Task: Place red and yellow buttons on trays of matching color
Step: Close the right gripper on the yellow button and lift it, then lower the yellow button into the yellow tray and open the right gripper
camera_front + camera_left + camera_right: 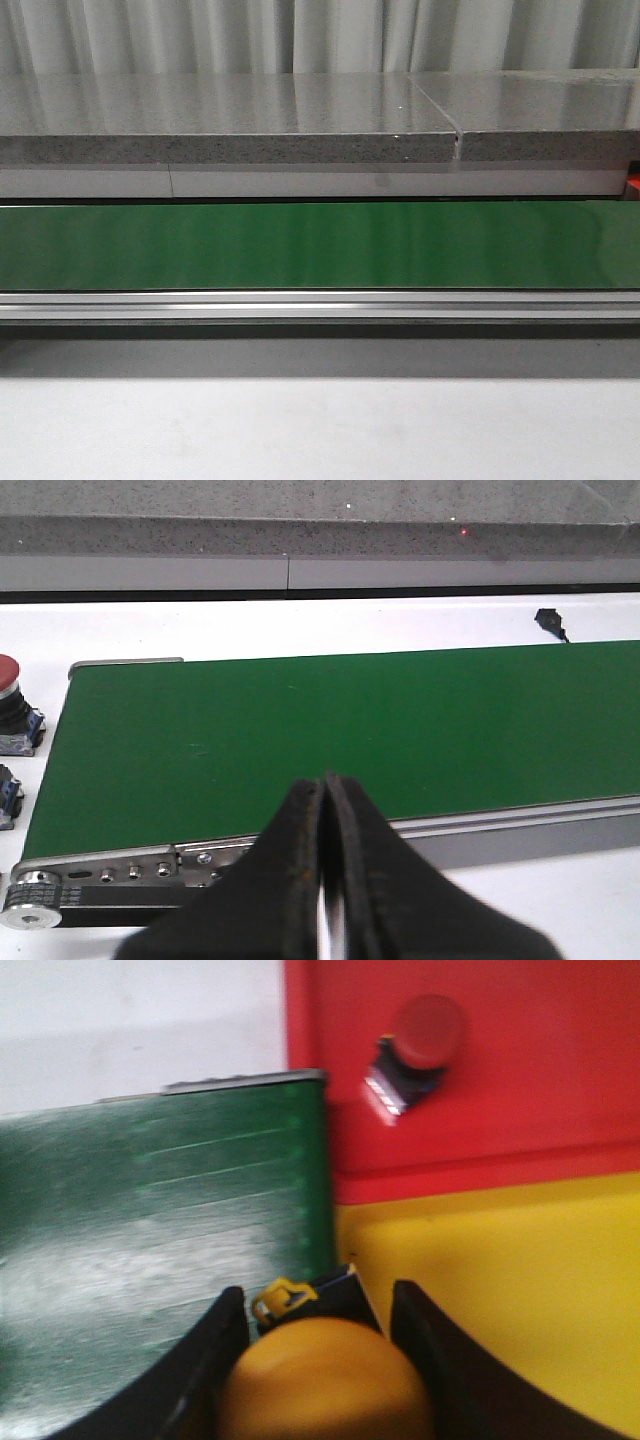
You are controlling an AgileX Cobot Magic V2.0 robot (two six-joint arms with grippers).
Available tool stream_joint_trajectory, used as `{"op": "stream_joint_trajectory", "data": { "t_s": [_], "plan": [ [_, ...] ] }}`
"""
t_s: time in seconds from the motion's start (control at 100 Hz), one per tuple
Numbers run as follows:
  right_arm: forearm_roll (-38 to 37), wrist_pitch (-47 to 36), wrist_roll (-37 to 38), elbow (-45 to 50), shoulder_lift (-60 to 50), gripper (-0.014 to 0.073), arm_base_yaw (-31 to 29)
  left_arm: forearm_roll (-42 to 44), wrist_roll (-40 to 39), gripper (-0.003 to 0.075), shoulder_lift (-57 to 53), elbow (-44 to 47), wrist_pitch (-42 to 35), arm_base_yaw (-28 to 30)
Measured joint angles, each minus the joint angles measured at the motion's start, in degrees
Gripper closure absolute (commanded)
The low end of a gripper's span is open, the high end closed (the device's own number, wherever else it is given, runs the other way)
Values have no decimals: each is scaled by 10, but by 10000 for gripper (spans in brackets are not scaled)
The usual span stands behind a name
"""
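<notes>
In the front view a green belt [320,245] runs across the whole width, with a metal rail [320,305] along its near edge. Behind it lies a grey speckled slab [230,130], and a pale curtain [320,35] hangs at the back. The white worktop [320,430] fills the foreground. Neither arm nor any button shows here.

In the left wrist view the left pincer [322,810] hangs over the near edge of the belt [330,735], its two dark fingers [295,880] pressed together with nothing between them. Off the end of the belt, on the white worktop [300,615], stands a red button [10,705] on a dark base, upright. A second small part [8,795] sits close by it, cut off by the picture edge, so its kind cannot be told. A small black object [550,620] lies on the worktop beyond the belt's far side.

In the right wrist view the right pincer [320,1305] grips a yellow button [325,1380] between its fingers [215,1350]. The button hangs above the spot where the end of the belt [160,1230] meets the yellow tray [510,1300]. Next to that tray sits the red tray [560,1080], touching it edge to edge. Another red button [415,1055] stands upright inside the red tray. The picture is somewhat blurred.
</notes>
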Motion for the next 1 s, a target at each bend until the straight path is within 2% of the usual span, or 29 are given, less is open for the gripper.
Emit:
{"op": "stream_joint_trajectory", "data": {
  "t_s": [0.1, 0.25, 0.47, 0.72, 1.0],
  "plan": [
    [0, -26, 11, 16, 0, 478, -58, 0, 0, 739, 0, 0, 0, 0],
    [5, -89, 21, 56, 4, 478, -101, 0, 0, 739, 0, 0, 0, 0],
    [16, -143, 22, 100, 67, 478, -107, 0, 0, 739, 0, 0, 0, 0],
    [23, -179, 23, 101, 147, 478, -107, 0, 0, 739, 0, 0, 0, 0],
    [28, -198, 23, 101, 187, 477, -107, 0, 0, 739, 0, 0, 0, 0]
  ]
}}
